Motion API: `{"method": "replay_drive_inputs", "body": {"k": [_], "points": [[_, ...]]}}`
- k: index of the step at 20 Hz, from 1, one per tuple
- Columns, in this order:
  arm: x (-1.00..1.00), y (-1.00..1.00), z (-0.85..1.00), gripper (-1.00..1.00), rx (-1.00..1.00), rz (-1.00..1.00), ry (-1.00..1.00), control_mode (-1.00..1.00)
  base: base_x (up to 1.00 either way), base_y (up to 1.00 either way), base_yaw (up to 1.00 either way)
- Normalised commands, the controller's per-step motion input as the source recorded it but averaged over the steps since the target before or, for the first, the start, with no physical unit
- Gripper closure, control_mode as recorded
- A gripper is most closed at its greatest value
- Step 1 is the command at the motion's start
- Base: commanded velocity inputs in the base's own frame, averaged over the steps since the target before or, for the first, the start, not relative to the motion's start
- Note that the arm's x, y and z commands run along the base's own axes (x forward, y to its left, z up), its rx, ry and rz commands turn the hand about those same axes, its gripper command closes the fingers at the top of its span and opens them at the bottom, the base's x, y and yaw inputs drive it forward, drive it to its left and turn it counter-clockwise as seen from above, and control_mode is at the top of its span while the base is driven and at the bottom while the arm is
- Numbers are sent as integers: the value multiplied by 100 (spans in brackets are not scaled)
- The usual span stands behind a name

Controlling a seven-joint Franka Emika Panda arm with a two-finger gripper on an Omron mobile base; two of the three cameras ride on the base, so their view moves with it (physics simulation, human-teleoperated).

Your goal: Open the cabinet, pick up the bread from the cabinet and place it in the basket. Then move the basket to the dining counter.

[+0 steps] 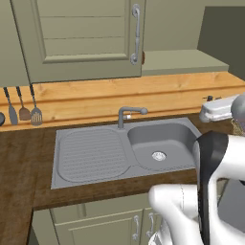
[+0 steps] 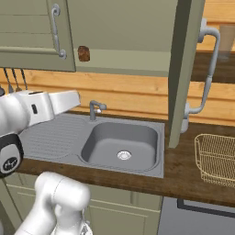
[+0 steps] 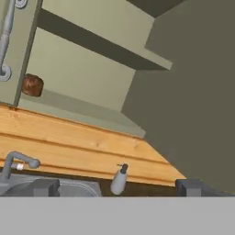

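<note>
- Facing the cabinet (image 2: 124,32), right door swung out, so bread (image 3: 32,85) on its lower shelf is reachable.
- My claw (image 3: 117,187): fingers wide apart, empty, aimed there.
- Basket (image 2: 216,158) waits on worktop.

Left base view: behind-left, looking down over sink (image 1: 129,150).
Right base view: behind-right, same sink (image 2: 120,146).
Hand view: close, up past gripper (image 3: 117,187) into cabinet (image 3: 87,73).

I see the green cabinet (image 2: 124,36) with its right door swung open. The small brown bread (image 2: 83,53) sits inside on the bottom shelf, maybe half hidden by the closed left door. The wire basket (image 2: 216,158) rests on the worktop at the right.
</note>
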Motion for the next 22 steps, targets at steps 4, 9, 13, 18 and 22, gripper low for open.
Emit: {"method": "replay_drive_inputs", "body": {"k": [4, 9, 13, 18, 22], "points": [[63, 69, 0, -100, 12, 37, 10, -100, 0, 0, 0], [86, 54, -5, -100, 20, 43, 11, -100, 0, 0, 0], [77, 66, 0, -100, 18, 23, 0, -100, 0, 0, 0], [73, 56, -3, -100, 18, 9, -3, -100, 0, 0, 0], [62, 51, -2, -100, 5, -10, -12, -100, 0, 0, 0]]}}
